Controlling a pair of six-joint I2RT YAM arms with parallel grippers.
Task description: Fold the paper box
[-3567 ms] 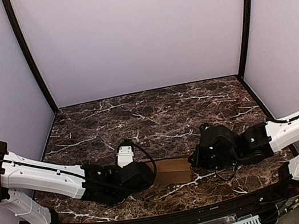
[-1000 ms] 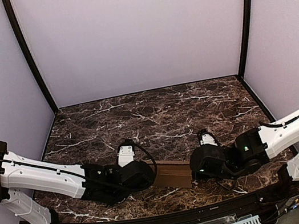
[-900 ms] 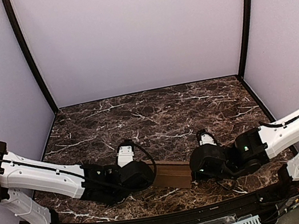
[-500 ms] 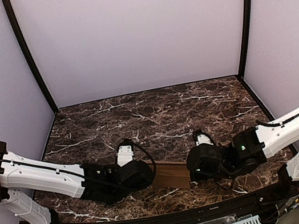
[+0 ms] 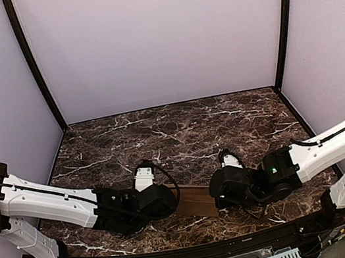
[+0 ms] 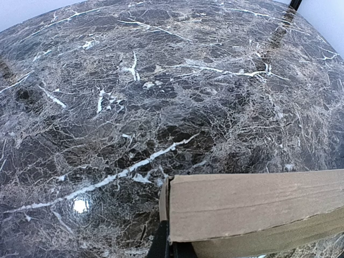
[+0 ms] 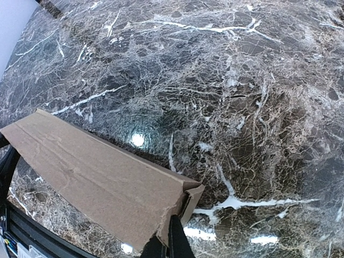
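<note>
Looking from the near edge of the dark brown, white-veined marble desk (image 5: pixel 180 134), you see both white-and-black arms reaching inward from their bases at the two sides, low over the surface. Between them, close to that front edge and about midway across, sits the plain brown cardboard paper box (image 5: pixel 196 201), a long, narrow, unprinted piece spanning the gap from one wrist to the other. Your left end effector (image 5: pixel 176 202) is closed on the paper box's left end. In the left wrist view its dark fingers (image 6: pixel 163 243) pinch the edge of the end flap at the bottom of the picture, and the cardboard runs off to the right with a crease along its length. Your right end effector (image 5: pixel 217 200) is likewise clamped on the opposite end. In the right wrist view a dark fingertip (image 7: pixel 173 236) meets a ragged cardboard edge beside the hollow end of the box, whose broad face stretches away to the left. You cannot tell from these views whether the underside rests on the marble or hangs just above it. Beyond the box the desk runs back, with bright light spots glinting on it. Black corner posts (image 5: pixel 32 67) and pale lilac walls (image 5: pixel 156 38) close off the far side.
</note>
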